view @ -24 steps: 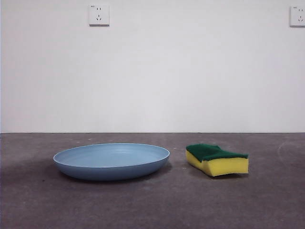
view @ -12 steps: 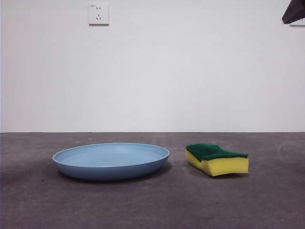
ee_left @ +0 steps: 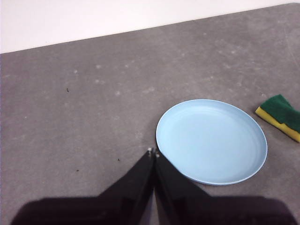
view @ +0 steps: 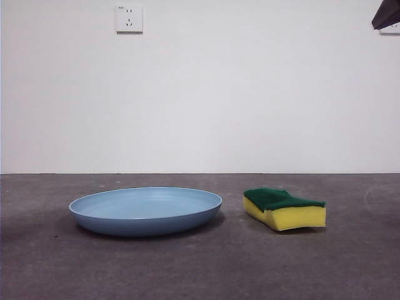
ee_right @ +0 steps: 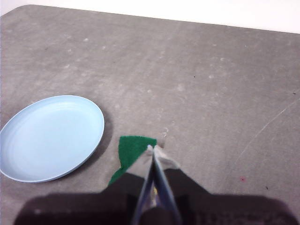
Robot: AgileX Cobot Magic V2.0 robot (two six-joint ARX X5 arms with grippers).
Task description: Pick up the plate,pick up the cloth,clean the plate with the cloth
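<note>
The light-blue plate [view: 145, 210] lies flat mid-tabletop [view: 200, 269], the sponge [view: 285, 209] just beside it, untouched. The right gripper [ee_right: 153, 149] hovers high to the right of the sponge, jaws together; the left gripper [ee_left: 153, 152], jaws together, hangs high, away from the plate.

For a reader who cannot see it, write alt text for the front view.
A light-blue plate lies on a grey table, with a yellow sponge, green side up, apart on its right. A white wall stands behind; a dark arm tip shows at the top right corner.
</note>
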